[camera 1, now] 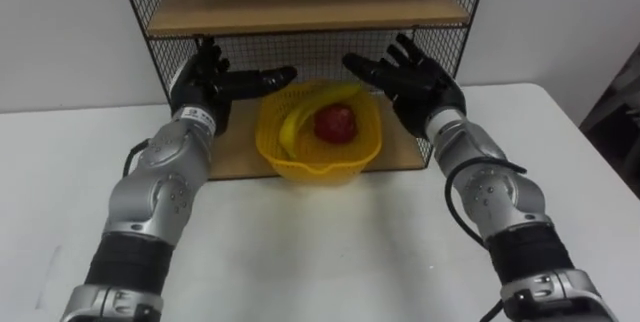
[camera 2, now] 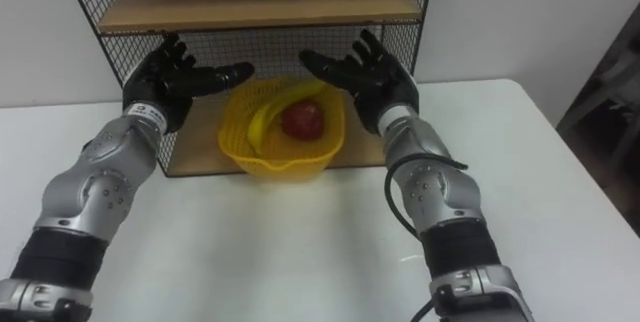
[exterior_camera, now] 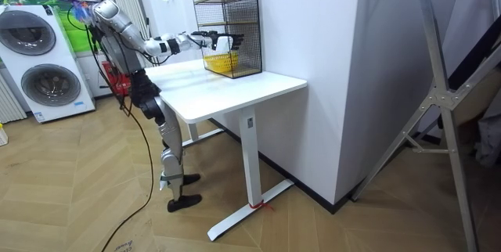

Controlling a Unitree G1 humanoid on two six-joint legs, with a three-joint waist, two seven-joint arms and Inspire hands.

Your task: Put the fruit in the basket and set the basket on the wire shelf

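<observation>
A yellow mesh basket (camera 1: 325, 157) rests on the bottom wooden board of the black wire shelf (camera 1: 160, 57), its front rim at the board's edge. Inside it lie a yellow banana (camera 1: 296, 122) and a red apple (camera 1: 336, 123). My left hand (camera 1: 218, 86) hovers open just left of the basket, fingers pointing toward it. To the basket's right my right hand (camera 1: 408, 79) is also open, palm facing the basket. Neither hand touches it. In the room view the basket (exterior_camera: 220, 63) sits in the shelf (exterior_camera: 247, 25) on the white table.
The shelf's upper wooden board (camera 1: 300, 2) hangs close above both hands, with wire mesh walls behind and at the sides. The white table (camera 1: 320, 252) stretches bare in front of the shelf. In the room view, washing machines (exterior_camera: 35, 60) stand behind the robot.
</observation>
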